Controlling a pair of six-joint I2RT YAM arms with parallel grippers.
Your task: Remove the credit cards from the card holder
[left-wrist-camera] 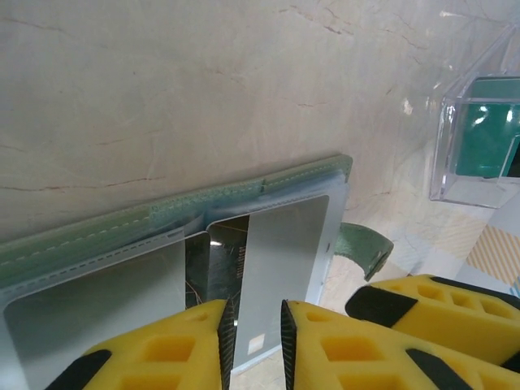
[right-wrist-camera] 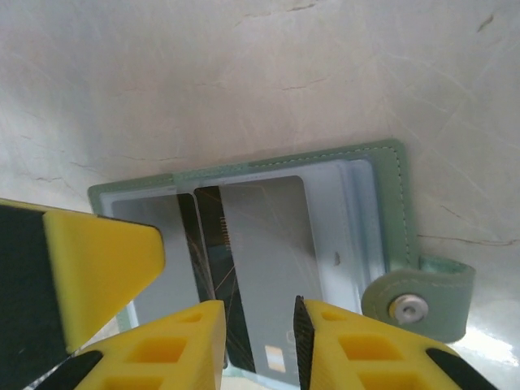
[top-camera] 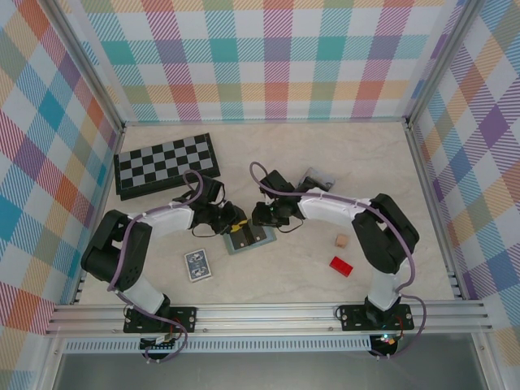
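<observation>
Marble-look bench (top-camera: 325, 162) | grey-green card holder (top-camera: 262, 238) lay open at mid-bench between both arms | left claw (left-wrist-camera: 256, 317) stood over a pale card, jaws slightly parted | right claw (right-wrist-camera: 260, 309) likewise parted over that card | credit cards (right-wrist-camera: 268, 236), dark and pale, sat overlapped in the holder's slots
</observation>
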